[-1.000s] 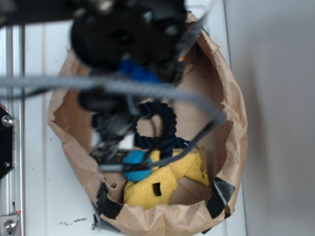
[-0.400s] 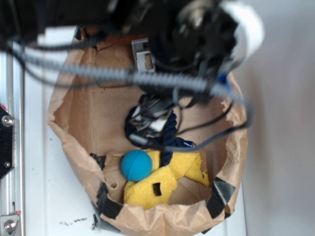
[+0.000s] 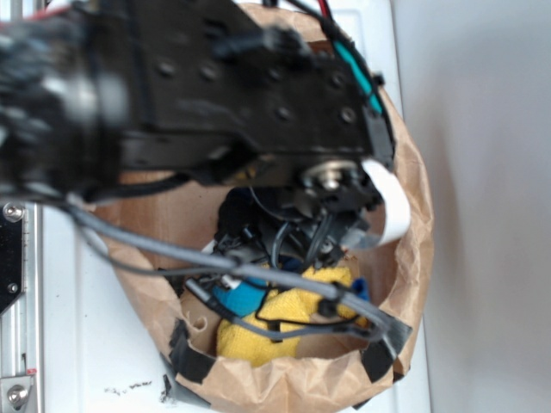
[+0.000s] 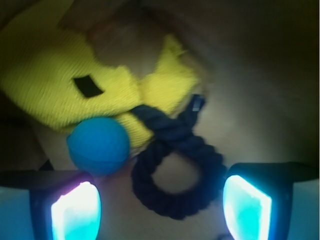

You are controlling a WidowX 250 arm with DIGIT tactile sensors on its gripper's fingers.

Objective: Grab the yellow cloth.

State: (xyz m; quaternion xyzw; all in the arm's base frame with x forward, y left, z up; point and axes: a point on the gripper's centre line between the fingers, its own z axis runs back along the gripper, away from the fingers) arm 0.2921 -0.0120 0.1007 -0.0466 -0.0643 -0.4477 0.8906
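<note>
several loose items lie on the floor of a crumpled brown paper bag [image 3: 411,258] whose rim is patched with black tape, standing on a white surface [image 3: 77,327]. the bright yellow terry-textured cloth [image 4: 60,85], marked by a small dark rectangular slit, rests at the near end of the bag in the exterior view [image 3: 258,331] and fills the upper left of the wrist view. a round teal-blue ball [image 4: 98,145] sits touching the cloth's lower edge in the wrist view; in the exterior view only a sliver of it [image 3: 243,297] shows behind cables. a navy twisted rope loop [image 4: 175,170] lies just beside the ball, one end crossing onto the yellow cloth.

the black robot arm [image 3: 215,95] reaches down into the bag and hides most of its interior in the exterior view, with grey and black cables [image 3: 284,280] trailing across the cloth. the gripper [image 4: 160,207] hangs above the items with its jaws spread wide and nothing between them. its two fingertips [image 4: 75,210], glowing cyan, stand at the lower left and lower right of the wrist view. the rope loop lies between them, the ball sits just above the left one, and the cloth lies beyond both, untouched. a metal rail [image 3: 19,292] borders the white surface at the left.
</note>
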